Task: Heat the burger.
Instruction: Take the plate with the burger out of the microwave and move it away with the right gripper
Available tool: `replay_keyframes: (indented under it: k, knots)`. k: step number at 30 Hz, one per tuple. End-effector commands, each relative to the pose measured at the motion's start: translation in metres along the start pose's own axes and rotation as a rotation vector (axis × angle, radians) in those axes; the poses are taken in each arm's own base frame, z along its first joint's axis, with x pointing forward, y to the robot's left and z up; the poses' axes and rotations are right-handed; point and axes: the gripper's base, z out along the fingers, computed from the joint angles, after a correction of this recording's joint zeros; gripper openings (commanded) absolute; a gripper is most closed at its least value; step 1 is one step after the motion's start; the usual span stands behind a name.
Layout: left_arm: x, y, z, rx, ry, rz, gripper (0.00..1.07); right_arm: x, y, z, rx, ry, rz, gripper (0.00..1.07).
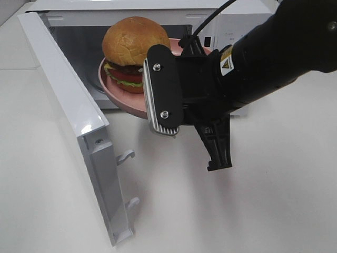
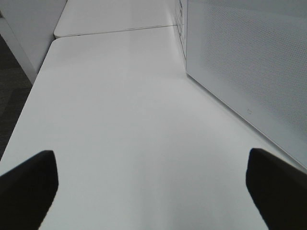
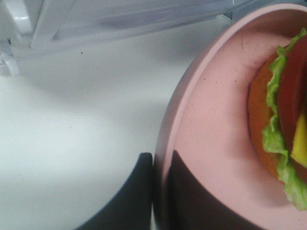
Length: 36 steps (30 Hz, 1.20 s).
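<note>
Right fingers (image 3: 160, 191) clamped narrow on the near rim of the pink plate (image 3: 211, 143), one finger under the rim, one over. In the high view, right gripper (image 1: 164, 100) at centre, plate (image 1: 113, 89) held off the tabletop (image 1: 237, 211) at about 10 o'clock from the wrist, level or nearly so. Burger (image 1: 134, 50) seated on the plate, toward its far side; bun on top, lettuce, tomato and a yellow slice showing at the edge. Burger (image 3: 283, 124) well clear of the fingers in the wrist view.

Plate hanging at the mouth of the microwave (image 1: 231, 23), far edge apparently just inside the cavity, near edge outside. Door (image 1: 73, 121) swung wide toward 8 o'clock, latch hooks pointing into the gap below the plate.

Left fingers (image 2: 29, 184) spread wide, holding nothing, over bare tabletop beside the microwave's side wall; out of sight in the high view.

Step in hand, by judgement: drawing the loaded plate out of the cavity. To do well: keep plate flat, since the grip is at one rim and the burger's weight sits far out; draw back clear of the cavity; mind bun top against cavity ceiling; bring plate fully outside before letting go; keep clear of the door hooks.
</note>
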Motion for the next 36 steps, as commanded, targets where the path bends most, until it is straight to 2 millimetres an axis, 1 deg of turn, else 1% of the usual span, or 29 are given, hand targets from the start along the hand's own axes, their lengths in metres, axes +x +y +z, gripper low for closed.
replay_keyframes:
  k: [1, 2, 6, 10, 14, 15, 17, 18, 19, 21, 22, 24, 36]
  knots:
    - [0.002, -0.001, -0.002, -0.002, -0.021, -0.002, 1.01, -0.002, -0.004, -0.016, 0.096, -0.044, 0.003, 0.00]
    - [0.002, -0.001, -0.002, -0.002, -0.021, -0.002, 1.01, 0.001, 0.001, -0.020, 0.094, -0.042, 0.005, 0.00]
    - [0.002, -0.001, -0.002, -0.002, -0.021, -0.002, 1.01, 0.005, 0.007, -0.025, 0.092, -0.036, 0.003, 0.00]
    - [0.002, -0.001, -0.002, -0.002, -0.021, -0.002, 1.01, 0.012, 0.019, -0.038, 0.089, -0.027, 0.006, 0.00]
    - [0.002, -0.001, -0.002, -0.002, -0.021, -0.002, 1.01, 0.016, 0.024, -0.044, 0.097, -0.024, 0.007, 0.00]
    - [0.002, -0.001, -0.002, -0.002, -0.021, -0.002, 1.01, 0.019, 0.030, -0.049, 0.102, -0.022, 0.017, 0.00]
    - [0.002, -0.001, -0.002, -0.002, -0.021, -0.002, 1.01, 0.021, 0.032, -0.051, 0.104, -0.024, 0.021, 0.00]
    - [0.002, -0.001, -0.002, -0.002, -0.021, -0.002, 1.01, 0.024, 0.038, -0.054, 0.098, -0.021, 0.034, 0.00]
    - [0.002, -0.001, -0.002, -0.002, -0.021, -0.002, 1.01, 0.024, 0.038, -0.054, 0.098, -0.021, 0.034, 0.00]
    - [0.002, -0.001, -0.002, -0.002, -0.021, -0.002, 1.01, 0.030, 0.047, -0.057, 0.088, -0.015, 0.048, 0.00]
    - [0.002, -0.001, -0.002, -0.002, -0.021, -0.002, 1.01, 0.030, 0.047, -0.057, 0.088, -0.015, 0.048, 0.00]
    - [0.002, -0.001, -0.002, -0.002, -0.021, -0.002, 1.01, 0.034, 0.055, -0.061, 0.090, -0.012, 0.060, 0.00]
    - [0.002, -0.001, -0.002, -0.002, -0.021, -0.002, 1.01, 0.046, 0.069, -0.076, 0.119, 0.003, 0.092, 0.00]
